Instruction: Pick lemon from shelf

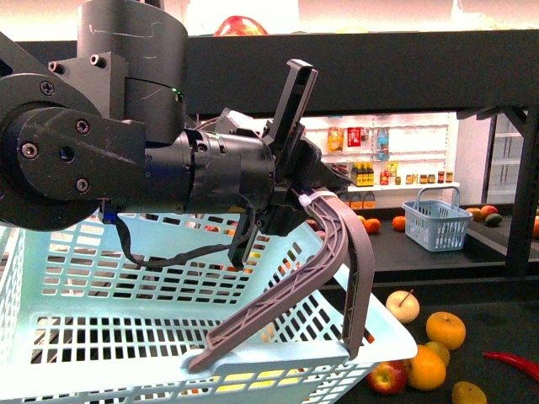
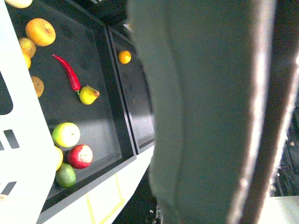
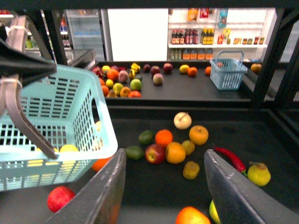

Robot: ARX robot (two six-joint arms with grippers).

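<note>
On the black shelf [image 3: 280, 140], in the lower middle of the right wrist view, a small dull-yellow fruit, most likely the lemon [image 3: 190, 169], lay on the dark tray. It sat just below a clump of fruit that included an orange [image 3: 175, 152] and a red apple [image 3: 154, 154], and a red chilli [image 3: 231, 158] lay near it toward the right of the frame. The right gripper [image 3: 164, 156] had its two dark fingers spread wide with nothing between them. The lemon showed in the gap, closer to the finger at lower right, and was apart from both. In the centre of the front view the left gripper [image 1: 278, 353] was also splayed and grasped nothing. Its grey ribbed fingers reached down across the near rim of a pale blue basket [image 1: 84, 337] (whether they touched the rim could not be told). One blurred grey finger filled most of the left wrist view
</note>
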